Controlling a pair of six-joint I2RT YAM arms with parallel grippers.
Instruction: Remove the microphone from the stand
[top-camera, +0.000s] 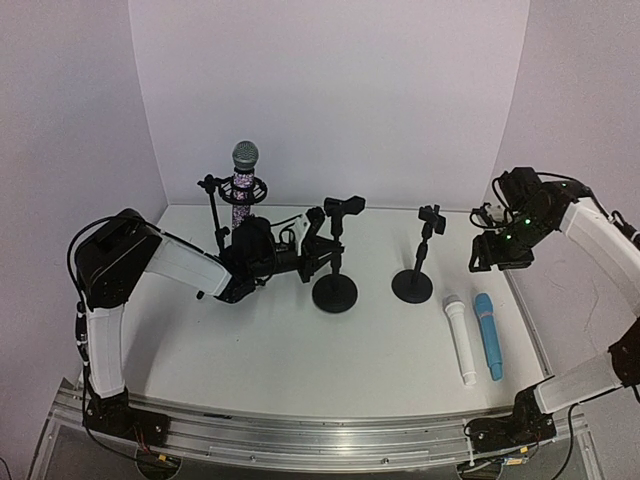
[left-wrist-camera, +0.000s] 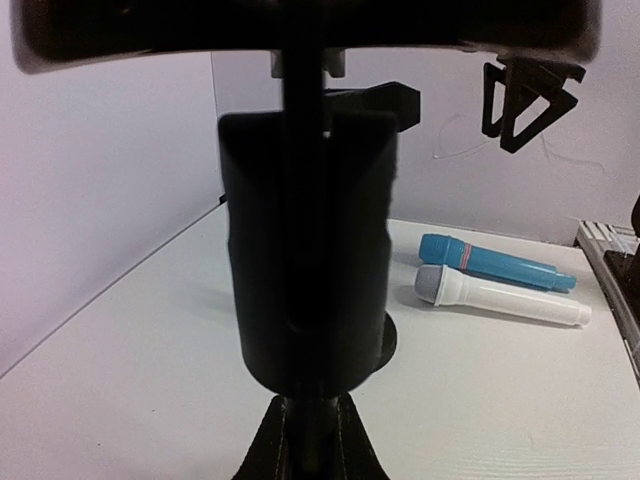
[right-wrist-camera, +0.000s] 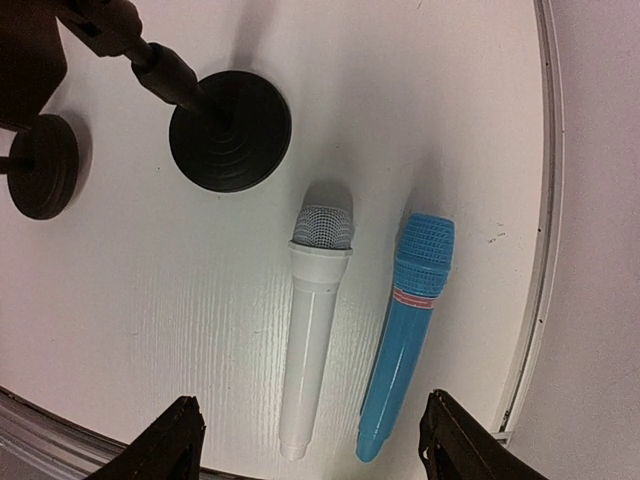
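Microphone (top-camera: 245, 172) — apart, behind left claw (top-camera: 317, 228)

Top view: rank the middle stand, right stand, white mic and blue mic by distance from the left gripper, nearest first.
From the left gripper:
1. Middle stand: right at the gripper, centre of the table.
2. Right stand: further to the right.
3. White microphone: lying flat, front right.
4. Blue microphone: just beyond the white one, nearest the right edge.
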